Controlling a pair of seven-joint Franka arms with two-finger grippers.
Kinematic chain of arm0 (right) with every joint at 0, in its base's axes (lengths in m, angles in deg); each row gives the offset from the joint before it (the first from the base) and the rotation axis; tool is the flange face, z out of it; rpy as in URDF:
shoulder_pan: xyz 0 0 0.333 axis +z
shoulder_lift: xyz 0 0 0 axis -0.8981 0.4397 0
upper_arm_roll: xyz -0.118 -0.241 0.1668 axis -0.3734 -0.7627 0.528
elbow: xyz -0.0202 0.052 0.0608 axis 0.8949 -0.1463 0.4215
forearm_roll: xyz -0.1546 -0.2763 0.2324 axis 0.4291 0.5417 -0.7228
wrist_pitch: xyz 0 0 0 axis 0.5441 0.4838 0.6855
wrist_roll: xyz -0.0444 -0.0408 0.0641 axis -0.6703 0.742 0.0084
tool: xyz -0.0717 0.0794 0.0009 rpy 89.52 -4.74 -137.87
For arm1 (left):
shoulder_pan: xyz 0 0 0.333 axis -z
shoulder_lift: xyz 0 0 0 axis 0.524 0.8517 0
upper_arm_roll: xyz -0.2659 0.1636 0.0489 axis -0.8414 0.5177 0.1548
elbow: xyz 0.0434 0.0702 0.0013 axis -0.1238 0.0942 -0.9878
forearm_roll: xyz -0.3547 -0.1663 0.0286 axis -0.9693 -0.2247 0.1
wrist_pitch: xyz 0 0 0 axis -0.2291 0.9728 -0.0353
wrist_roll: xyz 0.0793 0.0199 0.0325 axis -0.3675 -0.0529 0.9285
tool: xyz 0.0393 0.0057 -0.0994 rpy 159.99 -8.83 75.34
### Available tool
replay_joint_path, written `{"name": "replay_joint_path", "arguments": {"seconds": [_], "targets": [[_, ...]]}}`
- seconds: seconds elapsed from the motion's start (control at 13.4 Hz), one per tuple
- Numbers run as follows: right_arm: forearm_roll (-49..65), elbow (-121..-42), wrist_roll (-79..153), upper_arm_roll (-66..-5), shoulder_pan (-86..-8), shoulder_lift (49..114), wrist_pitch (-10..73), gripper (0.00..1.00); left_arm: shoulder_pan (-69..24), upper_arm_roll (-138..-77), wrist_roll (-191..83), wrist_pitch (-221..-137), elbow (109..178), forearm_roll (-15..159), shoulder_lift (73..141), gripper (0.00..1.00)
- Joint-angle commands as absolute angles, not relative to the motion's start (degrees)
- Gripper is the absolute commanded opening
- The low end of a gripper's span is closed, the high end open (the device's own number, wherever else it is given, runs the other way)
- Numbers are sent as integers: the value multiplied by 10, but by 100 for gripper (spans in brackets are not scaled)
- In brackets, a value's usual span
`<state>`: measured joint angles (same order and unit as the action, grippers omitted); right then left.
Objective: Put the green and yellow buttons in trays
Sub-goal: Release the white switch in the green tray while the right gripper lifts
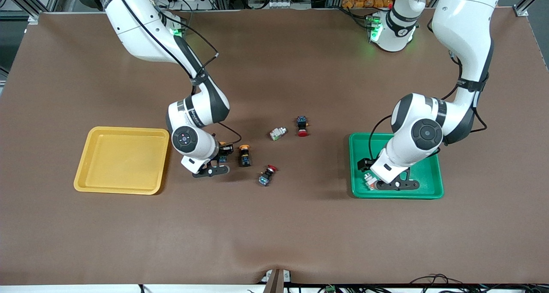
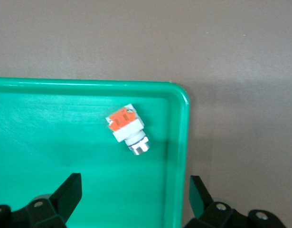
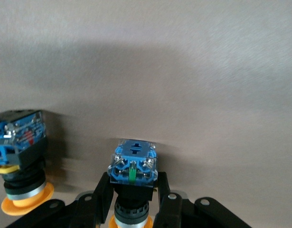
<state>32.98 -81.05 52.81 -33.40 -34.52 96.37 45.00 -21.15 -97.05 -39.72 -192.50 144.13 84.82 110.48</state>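
My right gripper (image 1: 219, 156) is shut on a yellow-capped button (image 1: 223, 148) with a black body and blue base (image 3: 133, 167), low at the table beside the yellow tray (image 1: 90, 173). A second yellow-capped button (image 1: 244, 154) lies close by and also shows in the right wrist view (image 3: 20, 152). A whitish button with a green end (image 1: 278, 133) lies mid-table. My left gripper (image 1: 388, 184) is open and empty (image 2: 135, 194) over the corner of the green tray (image 1: 424, 173) nearest the front camera. A whitish button with an orange end (image 2: 128, 129) lies in that tray (image 2: 51, 142), just ahead of the fingers.
Two red-capped black buttons lie on the brown mat: one (image 1: 303, 126) beside the green-ended button, one (image 1: 266, 176) nearer the front camera. The yellow tray holds nothing. The arm bases stand along the table's back edge.
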Motion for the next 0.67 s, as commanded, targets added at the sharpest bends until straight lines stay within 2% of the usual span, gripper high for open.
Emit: {"name": "replay_joint_path", "arguments": {"seconds": [0.0, 0.3, 0.45, 0.6], "targets": [[322, -810, 523, -343, -386, 898, 394, 0, -209, -1004, -341, -1910, 1441, 849, 1095, 100], [343, -804, 490, -344, -467, 823, 320, 0, -189, -1034, -335, -1910, 1413, 852, 1103, 100], [354, -797, 412, -344, -525, 821, 282, 0, -152, -1034, -326, -1910, 1407, 851, 1108, 100], [354, -799, 341, -344, -578, 828, 278, 0, -146, -1035, -331, -1910, 1400, 858, 1109, 100]]}}
